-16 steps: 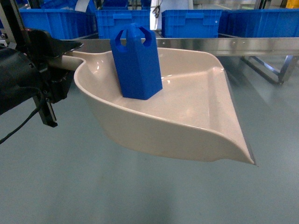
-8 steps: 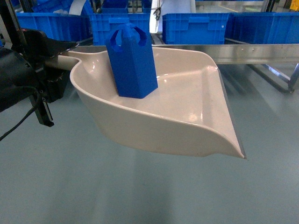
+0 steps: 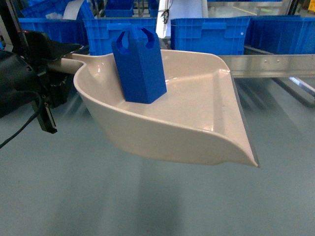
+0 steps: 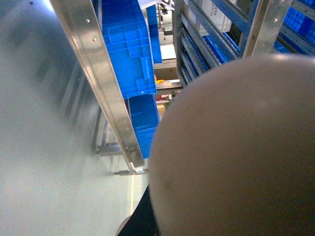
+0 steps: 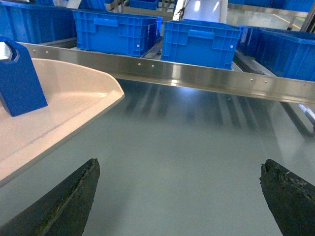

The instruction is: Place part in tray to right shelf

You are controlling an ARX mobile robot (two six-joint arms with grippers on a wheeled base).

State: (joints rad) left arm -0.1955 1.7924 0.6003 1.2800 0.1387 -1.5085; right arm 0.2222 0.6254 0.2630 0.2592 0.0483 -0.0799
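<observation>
Gaping right fingers [image 5: 290,199], wrist-view only.

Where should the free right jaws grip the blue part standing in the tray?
Grip the part across its flat side faces, just below the rounded two-holed top, coming from above. It stands upright near the tray's back wall, which blocks low side approaches. The right gripper is open and empty.

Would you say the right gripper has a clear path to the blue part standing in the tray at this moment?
Probably yes. The right gripper is open and holds nothing, and only bare floor lies between it and the tray. The part stands upright and uncovered, with nothing above it.
</observation>
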